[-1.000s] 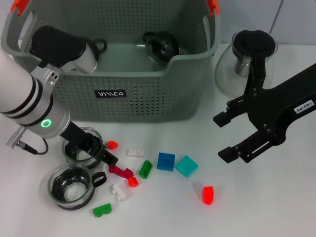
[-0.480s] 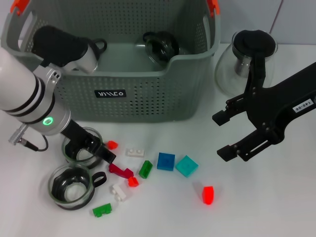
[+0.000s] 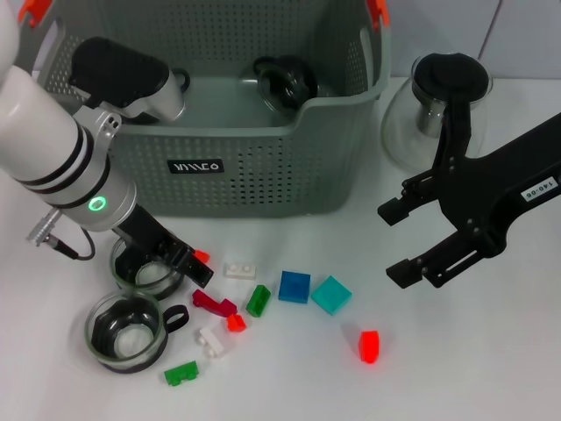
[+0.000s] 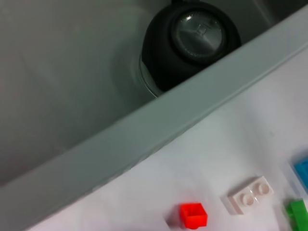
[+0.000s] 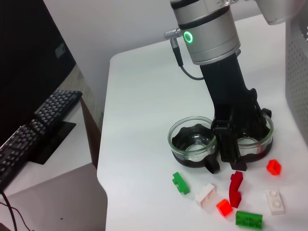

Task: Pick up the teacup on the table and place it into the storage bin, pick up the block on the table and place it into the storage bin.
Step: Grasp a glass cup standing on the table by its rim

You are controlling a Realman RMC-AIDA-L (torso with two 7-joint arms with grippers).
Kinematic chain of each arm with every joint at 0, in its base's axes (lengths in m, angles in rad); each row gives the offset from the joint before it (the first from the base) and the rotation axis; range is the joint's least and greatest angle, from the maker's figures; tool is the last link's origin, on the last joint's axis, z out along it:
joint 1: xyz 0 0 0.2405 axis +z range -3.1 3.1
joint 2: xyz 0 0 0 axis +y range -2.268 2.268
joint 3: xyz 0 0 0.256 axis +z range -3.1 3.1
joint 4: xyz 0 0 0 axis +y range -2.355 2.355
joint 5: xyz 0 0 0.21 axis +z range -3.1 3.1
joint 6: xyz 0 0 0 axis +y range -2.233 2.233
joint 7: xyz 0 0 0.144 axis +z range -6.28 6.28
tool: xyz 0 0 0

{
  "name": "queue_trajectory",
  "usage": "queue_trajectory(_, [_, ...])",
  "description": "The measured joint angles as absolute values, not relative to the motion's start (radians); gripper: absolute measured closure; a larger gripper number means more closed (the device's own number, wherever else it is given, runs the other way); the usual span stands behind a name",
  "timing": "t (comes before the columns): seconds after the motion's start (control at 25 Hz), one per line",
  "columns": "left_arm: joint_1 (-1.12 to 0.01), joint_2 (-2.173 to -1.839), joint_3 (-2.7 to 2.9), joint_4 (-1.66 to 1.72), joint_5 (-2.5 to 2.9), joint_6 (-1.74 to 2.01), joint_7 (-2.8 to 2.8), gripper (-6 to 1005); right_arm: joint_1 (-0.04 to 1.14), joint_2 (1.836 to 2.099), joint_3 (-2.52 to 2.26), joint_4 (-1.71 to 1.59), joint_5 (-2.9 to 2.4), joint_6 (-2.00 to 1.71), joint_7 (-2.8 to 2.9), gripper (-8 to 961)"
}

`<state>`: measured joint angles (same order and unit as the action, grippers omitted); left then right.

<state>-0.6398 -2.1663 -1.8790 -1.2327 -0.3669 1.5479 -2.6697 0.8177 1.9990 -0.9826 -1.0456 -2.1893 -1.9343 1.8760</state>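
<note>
The grey perforated storage bin takes up the back of the white table, with orange clips on its rim and a small black label whose white writing I can't make out. Two glass teacups already lie inside it. To its right stands a round glass pot with a black lid.

The right gripper hovers over the table's right side, jaws wide and holding nothing; a sticker on that arm reads something like "140-06".

The left gripper is down at a teacup in front of the bin, fingers straddling its rim. Another teacup sits just beside it. Small blocks lie scattered nearby: a blue block, a teal block, and a red block off alone.
</note>
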Motion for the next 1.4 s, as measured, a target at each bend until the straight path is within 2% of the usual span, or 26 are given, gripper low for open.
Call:
queue_trajectory(1.2, [-0.651, -2.169, -1.886, -1.189, -0.318, 1.517, -2.677, 124, 0.837, 2.002, -0.982, -1.025, -2.187, -1.89, 1.852, 56])
queue_trajectory(1.4, [-0.653, -2.169, -1.883, -1.192, -0.324, 1.53, -2.669, 206, 0.838, 2.001, -0.982, -1.016, -2.187, -1.882, 1.851, 56])
